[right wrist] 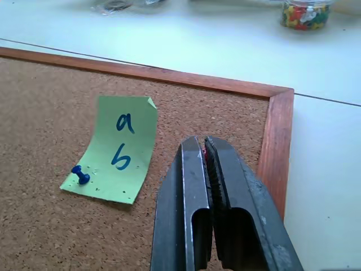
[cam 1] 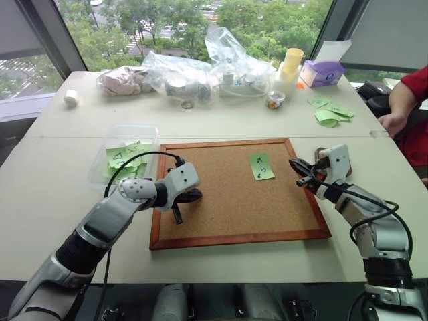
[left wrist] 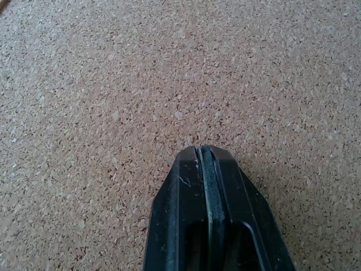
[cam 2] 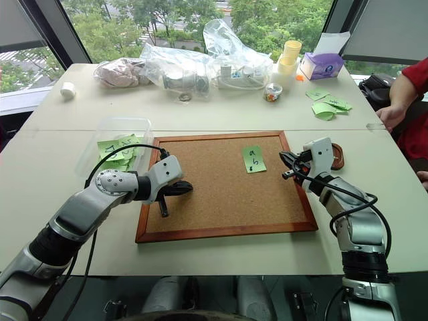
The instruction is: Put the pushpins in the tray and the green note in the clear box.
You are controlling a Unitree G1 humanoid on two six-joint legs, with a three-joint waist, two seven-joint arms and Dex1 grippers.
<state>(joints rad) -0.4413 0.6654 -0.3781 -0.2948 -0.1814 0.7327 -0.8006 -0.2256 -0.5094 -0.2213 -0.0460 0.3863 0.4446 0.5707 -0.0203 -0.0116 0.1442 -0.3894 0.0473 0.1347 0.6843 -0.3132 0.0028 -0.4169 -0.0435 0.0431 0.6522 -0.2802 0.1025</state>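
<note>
1. On the left of the table [cam 1: 60, 167] sits the clear box [cam 1: 124, 155], just beside the cork board's left edge, with several light-green notes lying inside it.
2. Over the left part of the cork board [cam 1: 234, 194], the left gripper [cam 1: 178, 212] points down at the bare cork with its jaws pressed together, nothing between them.
3. Toward the board's upper right lies the green note [right wrist: 114, 149], marked "a" and "b", its top corner curling up and a blue pushpin [right wrist: 79, 174] stuck in its lower corner.
4. Just inside the board's right frame, the right gripper [cam 1: 295, 170] hovers with its jaws pinching something small and red [right wrist: 207, 161]; I cannot tell for sure that it is a pin.
5. Right behind that gripper, the tray [cam 2: 338, 156] rests on the table, mostly hidden.
</note>
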